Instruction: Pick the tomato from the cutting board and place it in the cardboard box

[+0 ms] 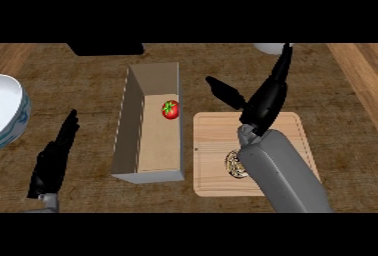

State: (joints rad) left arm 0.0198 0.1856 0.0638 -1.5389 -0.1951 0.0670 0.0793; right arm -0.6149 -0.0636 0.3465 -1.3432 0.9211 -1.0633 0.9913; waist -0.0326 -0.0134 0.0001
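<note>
Right hand (260, 102): open, fingers straight, above cutting board's (214, 165) far edge, holding nothing | Left hand (53, 157): open, resting at lower left | Tomato (170, 109): inside cardboard box (140, 125), left of the board | White bowl (10, 110): far left

Both robot hands showing open fingers

The right robot hand (260, 102) is extending upward; the left robot hand (53, 160) is resting low.

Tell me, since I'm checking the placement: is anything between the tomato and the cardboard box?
Nothing visible. The tomato already lies inside the cardboard box, on its floor. The right robot hand is open above the cutting board.
</note>
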